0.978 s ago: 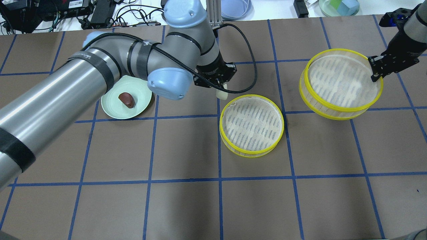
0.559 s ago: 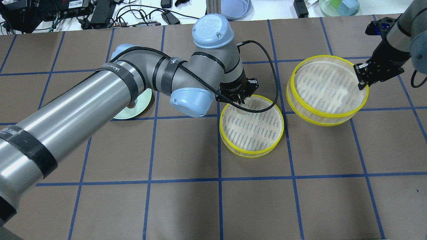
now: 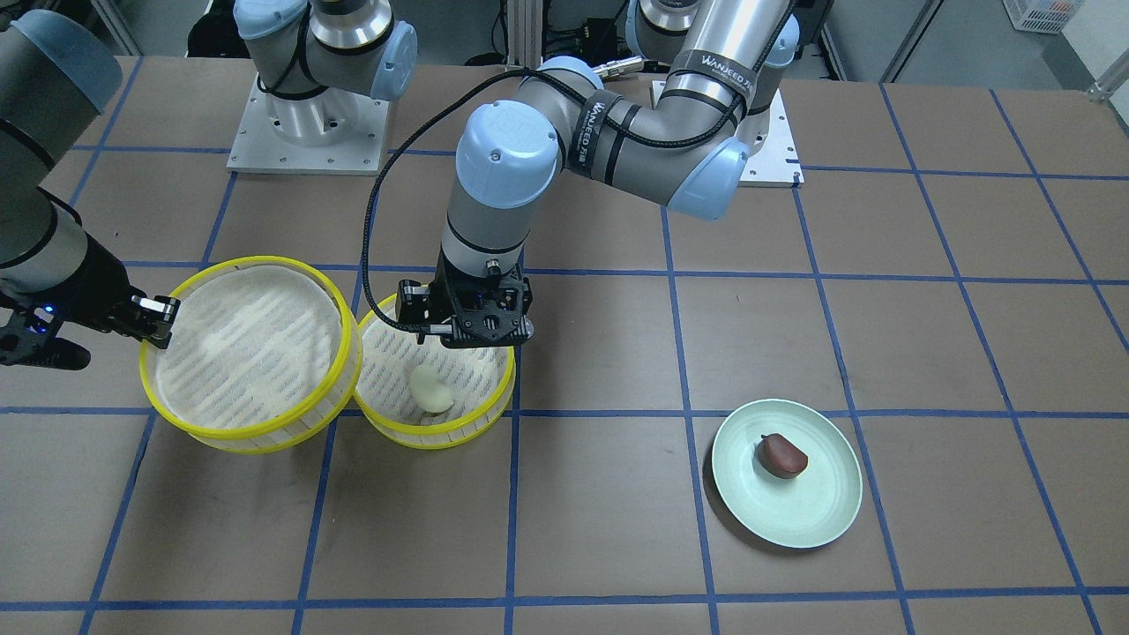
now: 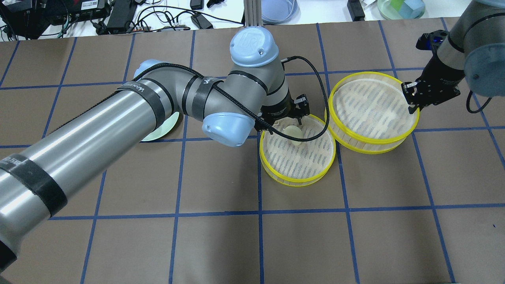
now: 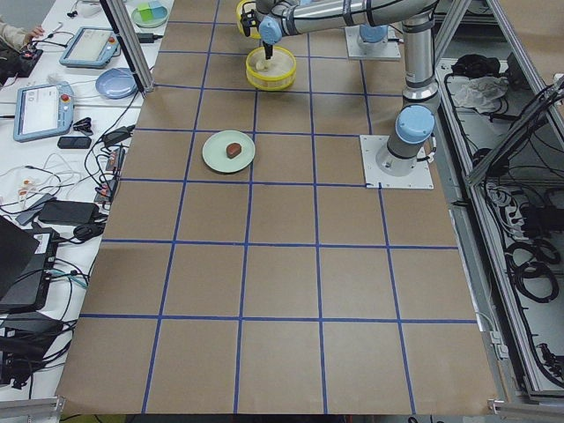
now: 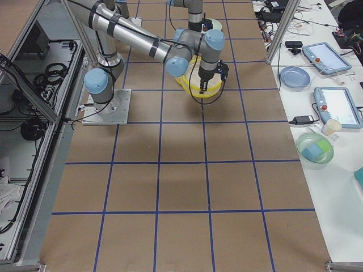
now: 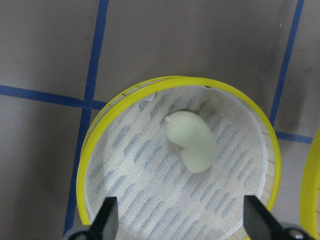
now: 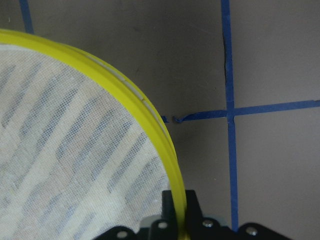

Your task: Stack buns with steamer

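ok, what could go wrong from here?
1. The left pincer hangs open right over the cream bun in the bun tray. The empty tray sits rim to rim with it, so moving it across now could hit that arm.
2. The right pincer grips the empty tray at one spot on its rim. It could tilt or slip and knock the bun tray.
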You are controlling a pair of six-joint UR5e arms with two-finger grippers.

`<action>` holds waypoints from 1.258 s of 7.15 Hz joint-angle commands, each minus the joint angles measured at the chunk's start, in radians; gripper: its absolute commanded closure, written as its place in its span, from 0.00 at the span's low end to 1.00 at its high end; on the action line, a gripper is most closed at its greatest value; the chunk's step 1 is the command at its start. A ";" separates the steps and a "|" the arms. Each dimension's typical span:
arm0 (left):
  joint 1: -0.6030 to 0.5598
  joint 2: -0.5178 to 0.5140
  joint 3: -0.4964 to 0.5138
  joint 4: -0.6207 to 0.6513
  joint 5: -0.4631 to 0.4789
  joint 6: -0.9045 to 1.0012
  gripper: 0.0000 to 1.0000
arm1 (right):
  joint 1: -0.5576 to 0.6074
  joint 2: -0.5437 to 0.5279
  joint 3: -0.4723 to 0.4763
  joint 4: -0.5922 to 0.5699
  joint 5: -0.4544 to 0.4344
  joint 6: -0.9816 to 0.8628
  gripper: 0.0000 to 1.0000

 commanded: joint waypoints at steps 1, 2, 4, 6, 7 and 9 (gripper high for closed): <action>0.061 0.034 0.010 -0.012 0.008 0.028 0.00 | 0.034 0.000 0.002 0.049 0.011 0.075 1.00; 0.148 0.058 -0.002 -0.027 0.122 0.185 0.00 | 0.077 0.000 0.002 0.050 0.010 0.116 1.00; 0.333 0.077 -0.002 -0.078 0.159 0.428 0.00 | 0.186 -0.020 0.006 0.051 0.014 0.196 1.00; 0.519 0.085 -0.006 -0.089 0.153 0.680 0.00 | 0.240 -0.023 0.056 -0.023 0.016 0.183 1.00; 0.576 0.066 -0.020 -0.092 0.147 0.768 0.00 | 0.263 -0.023 0.098 -0.110 0.016 0.171 1.00; 0.615 0.005 -0.046 -0.028 0.151 0.817 0.00 | 0.283 -0.008 0.106 -0.144 0.008 0.142 1.00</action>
